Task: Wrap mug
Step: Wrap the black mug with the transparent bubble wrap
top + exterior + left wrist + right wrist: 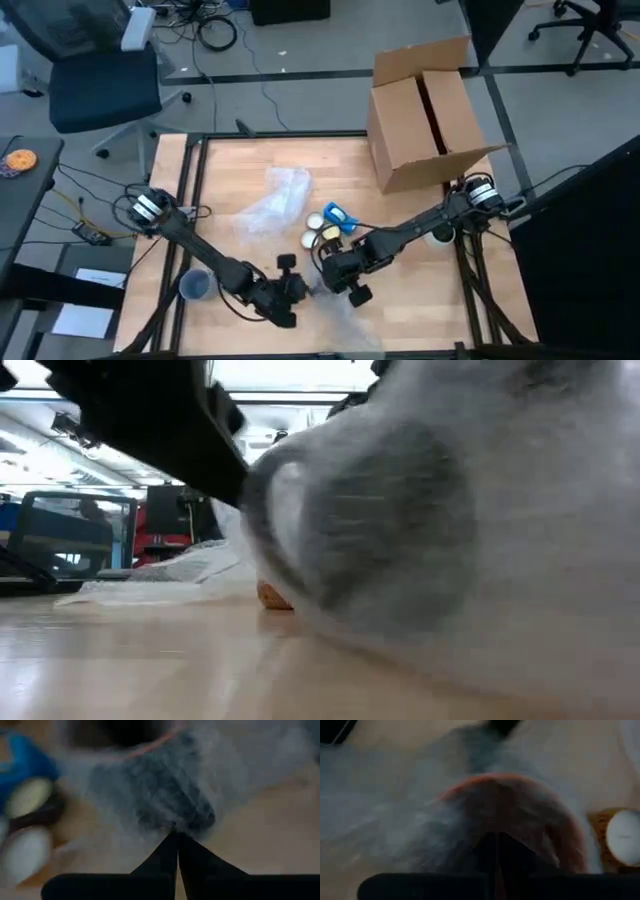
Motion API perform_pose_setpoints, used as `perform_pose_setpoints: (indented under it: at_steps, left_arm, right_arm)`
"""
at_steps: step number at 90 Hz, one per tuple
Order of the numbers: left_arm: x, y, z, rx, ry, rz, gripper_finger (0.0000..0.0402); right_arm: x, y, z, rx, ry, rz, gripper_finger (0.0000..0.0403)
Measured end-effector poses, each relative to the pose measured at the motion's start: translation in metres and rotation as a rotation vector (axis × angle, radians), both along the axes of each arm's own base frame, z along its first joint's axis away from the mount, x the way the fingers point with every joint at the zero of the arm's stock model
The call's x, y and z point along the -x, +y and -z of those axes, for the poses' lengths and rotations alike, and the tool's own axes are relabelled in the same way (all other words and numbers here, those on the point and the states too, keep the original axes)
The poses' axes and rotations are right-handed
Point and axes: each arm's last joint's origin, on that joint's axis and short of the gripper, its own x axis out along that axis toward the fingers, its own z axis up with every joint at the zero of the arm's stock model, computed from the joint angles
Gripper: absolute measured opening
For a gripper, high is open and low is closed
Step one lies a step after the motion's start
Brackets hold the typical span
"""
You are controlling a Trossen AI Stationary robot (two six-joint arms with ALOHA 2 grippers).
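The wooden table (400, 230) fills the high view, with an open cardboard box (425, 115) at about two o'clock from its centre. A crumpled sheet of clear plastic (270, 205) lies near the middle, a blue cup (194, 286) sits at eight o'clock, and a small cluster of blue and pale objects (330, 228) rests just right of centre.

Both arms meet at six o'clock. There the mug (515, 815), dark with a reddish rim, sits bundled in cloudy wrapping film (150, 795). The left gripper (177, 834) has its fingertips pressed together, pinching a fold of that film. The right gripper (497, 840) also shows its tips closed, on the film right over the mug.

In my judgement the wrapping itself is under way: the film is already round the mug and is being gathered. The next move likely calls for drawing the loose film taut and tucking it without tipping the mug.

No brand, label or writing can be read.
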Motion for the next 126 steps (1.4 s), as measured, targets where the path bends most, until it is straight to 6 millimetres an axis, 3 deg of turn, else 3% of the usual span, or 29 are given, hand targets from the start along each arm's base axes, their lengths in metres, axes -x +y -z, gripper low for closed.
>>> perform_pose_setpoints:
  at_steps: [18, 39, 62, 74, 87, 103, 126]
  left_arm:
    - [-0.014, -0.005, 0.000, -0.016, -0.007, 0.051, 0.0000]
    - [-0.016, -0.008, -0.031, -0.004, -0.049, 0.090, 0.0000]
    - [0.005, -0.010, -0.063, -0.117, 0.111, 0.067, 0.0000]
    - [0.024, -0.008, -0.071, -0.198, 0.181, -0.001, 0.0000]
    - [0.037, -0.005, -0.070, -0.235, 0.221, -0.089, 0.0000]
    - [0.042, -0.002, -0.057, -0.232, 0.252, -0.121, 0.0000]
    - [0.037, -0.011, -0.052, -0.174, 0.161, -0.063, 0.0000]
  right_arm:
    - [-0.001, -0.003, 0.000, 0.004, 0.002, 0.000, 0.0000]
    - [0.001, -0.004, -0.013, 0.040, 0.049, 0.002, 0.0000]
    - [-0.001, 0.004, -0.056, 0.106, 0.005, 0.015, 0.0000]
    - [-0.003, 0.013, -0.064, 0.084, -0.055, 0.002, 0.0000]
    - [-0.001, 0.017, -0.060, 0.072, -0.059, 0.001, 0.0000]
    - [-0.001, 0.019, -0.040, 0.023, -0.053, 0.002, 0.0000]
    - [0.008, 0.003, -0.014, 0.068, 0.082, 0.127, 0.0000]
